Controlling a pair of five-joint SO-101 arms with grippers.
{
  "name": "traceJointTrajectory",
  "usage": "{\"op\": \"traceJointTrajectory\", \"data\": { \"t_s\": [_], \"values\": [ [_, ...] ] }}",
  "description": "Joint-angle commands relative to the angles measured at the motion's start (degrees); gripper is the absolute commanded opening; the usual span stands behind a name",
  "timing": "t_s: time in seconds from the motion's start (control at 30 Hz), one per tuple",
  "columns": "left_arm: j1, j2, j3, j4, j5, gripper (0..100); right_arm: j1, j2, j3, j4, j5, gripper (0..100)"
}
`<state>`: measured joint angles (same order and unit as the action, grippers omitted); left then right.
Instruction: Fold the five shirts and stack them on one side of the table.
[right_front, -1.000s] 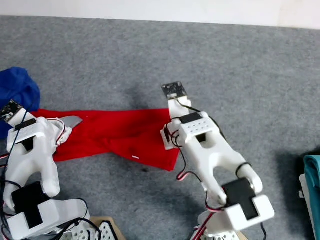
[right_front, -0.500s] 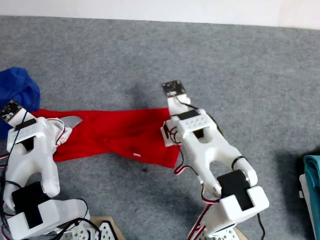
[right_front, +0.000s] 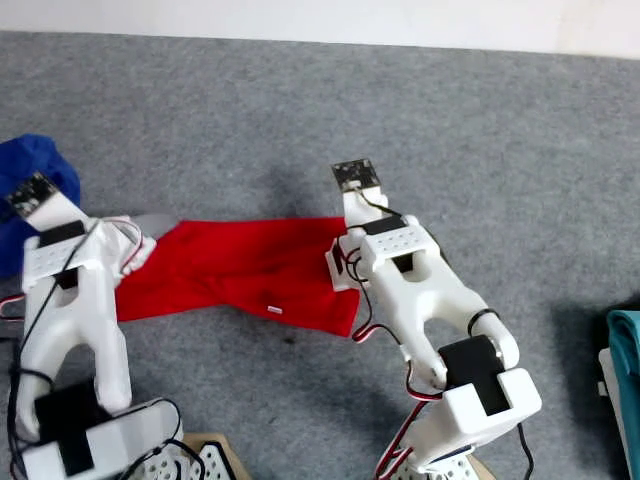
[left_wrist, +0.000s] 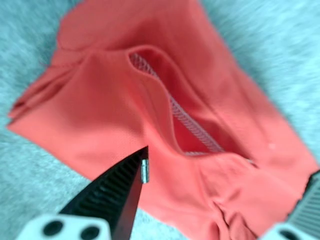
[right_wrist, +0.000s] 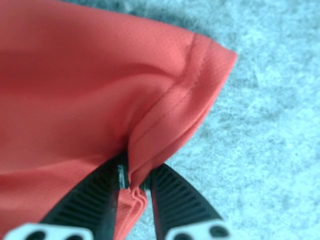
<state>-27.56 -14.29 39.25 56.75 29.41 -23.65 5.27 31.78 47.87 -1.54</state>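
A red shirt (right_front: 250, 265) lies stretched sideways across the middle of the grey table. My right gripper (right_wrist: 135, 175) is shut on a folded bit of its hem at the shirt's right end (right_front: 340, 262). My left gripper (left_wrist: 230, 165) hangs open above the collar end of the red shirt (left_wrist: 165, 90), with the collar's mesh lining showing; one black finger (left_wrist: 120, 185) points at the cloth without pinching it. In the high view the left arm (right_front: 75, 270) covers the shirt's left end.
A crumpled blue shirt (right_front: 40, 165) sits at the table's left edge, just beyond the left arm. A teal garment (right_front: 625, 345) lies at the right edge. Bare grey table surface (right_front: 450, 130) stretches behind and to the right of the red shirt.
The left arm has swung farther out over the shirt's left end. The right arm has barely moved, but its gripper has now closed on the hem.
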Motion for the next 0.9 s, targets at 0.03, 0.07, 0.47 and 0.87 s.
{"op": "traceJointTrajectory", "data": {
  "t_s": [0.03,0.07,0.47,0.87],
  "values": [
    [0.7,-8.6,-4.6,5.6,-0.4,46,1.9,-0.1,-0.6,0.9,0.0,0.7],
    [0.4,-10.1,-4.6,5.9,-0.4,46,1.9,-0.1,-0.6,1.0,0.0,0.7],
    [-14.0,-15.0,-1.9,-0.5,-0.2,46,12.2,-0.2,-5.8,8.0,3.7,0.7],
    [-15.6,-15.0,6.1,-9.3,-0.2,46,27.8,-0.2,-12.1,13.3,14.5,0.7]
  ]
}}
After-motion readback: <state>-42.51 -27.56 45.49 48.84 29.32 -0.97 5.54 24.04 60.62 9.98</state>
